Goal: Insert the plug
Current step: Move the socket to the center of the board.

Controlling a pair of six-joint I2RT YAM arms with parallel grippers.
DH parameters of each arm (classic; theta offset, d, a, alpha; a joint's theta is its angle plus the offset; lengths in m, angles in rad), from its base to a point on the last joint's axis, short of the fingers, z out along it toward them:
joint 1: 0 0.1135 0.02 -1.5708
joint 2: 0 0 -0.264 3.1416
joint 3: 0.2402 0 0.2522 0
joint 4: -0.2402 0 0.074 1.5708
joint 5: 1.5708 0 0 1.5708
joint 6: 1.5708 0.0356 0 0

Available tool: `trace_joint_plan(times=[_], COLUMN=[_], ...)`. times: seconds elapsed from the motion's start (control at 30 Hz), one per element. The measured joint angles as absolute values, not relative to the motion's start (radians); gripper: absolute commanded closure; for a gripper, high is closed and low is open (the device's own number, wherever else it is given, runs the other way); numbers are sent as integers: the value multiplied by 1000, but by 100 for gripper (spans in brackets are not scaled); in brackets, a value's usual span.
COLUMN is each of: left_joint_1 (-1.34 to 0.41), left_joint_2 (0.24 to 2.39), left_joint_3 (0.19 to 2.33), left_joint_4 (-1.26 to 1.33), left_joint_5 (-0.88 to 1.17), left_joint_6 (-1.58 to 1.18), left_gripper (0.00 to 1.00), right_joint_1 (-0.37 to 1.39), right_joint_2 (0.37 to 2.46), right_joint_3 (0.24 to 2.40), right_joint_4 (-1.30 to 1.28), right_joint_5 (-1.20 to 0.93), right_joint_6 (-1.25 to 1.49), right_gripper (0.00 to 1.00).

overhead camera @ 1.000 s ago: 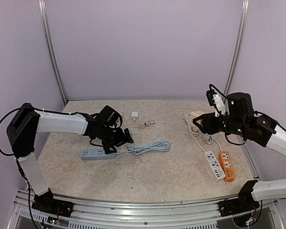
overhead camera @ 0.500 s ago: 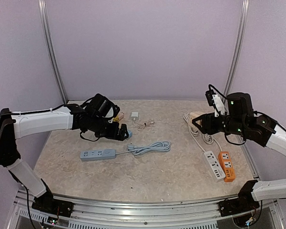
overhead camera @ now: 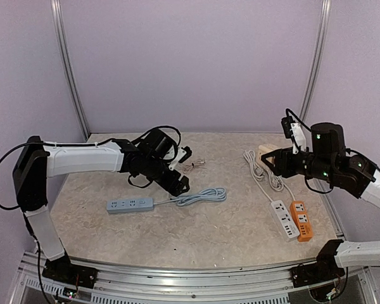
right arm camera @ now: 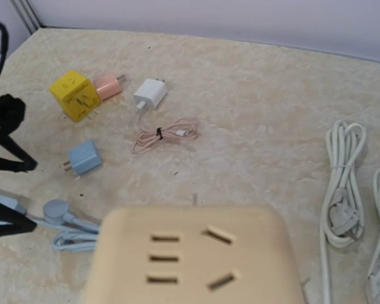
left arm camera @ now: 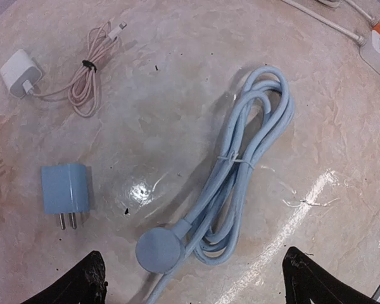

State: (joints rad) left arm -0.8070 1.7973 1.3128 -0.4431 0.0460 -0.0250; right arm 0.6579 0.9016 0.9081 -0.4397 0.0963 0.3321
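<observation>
Left-centre in the left wrist view, the blue plug (left arm camera: pixel 64 189) is lying flat, prongs pointing down-frame, up-left of the wide-open, empty left gripper (left arm camera: pixel 193 266); the right gripper (overhead camera: pixel 272 159) is clamping the beige socket block (right arm camera: pixel 193 259).

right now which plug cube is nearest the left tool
The blue cube, lying just ahead of the left tool; the white charger sits farther off.

Pale blue: two-pin charger (left arm camera: pixel 64 189), coiled cord (left arm camera: pixel 234 166). Yellow: cube adapter (right arm camera: pixel 75 95). Pink: thin cable (left arm camera: pixel 85 82). Beige: socket block (right arm camera: pixel 190 253). Tan, marbled: tabletop (left arm camera: pixel 177 95).
</observation>
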Motion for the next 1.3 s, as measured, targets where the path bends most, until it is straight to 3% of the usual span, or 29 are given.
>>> trace_joint_plan(times=[0.27, 0.87, 1.13, 1.3], left_joint_1=[-884, -908, -916, -917], left_joint_2=[1987, 2172, 2224, 2248], left_joint_3=[1505, 1631, 1664, 1713], left_joint_4=[-465, -525, -527, -534], left_joint_5=[29, 10, -4, -18], left_joint_6=[70, 71, 46, 14], left_gripper=[17, 38, 77, 86], right_joint_1=[658, 658, 658, 658], right_joint_2=[895, 852, 852, 852], right_joint_3=[908, 908, 908, 908], right_joint_4=[-463, -476, -482, -482], right_joint_5=[115, 148, 151, 151], right_joint_6=[330, 307, 306, 307], right_gripper=[100, 100, 100, 100])
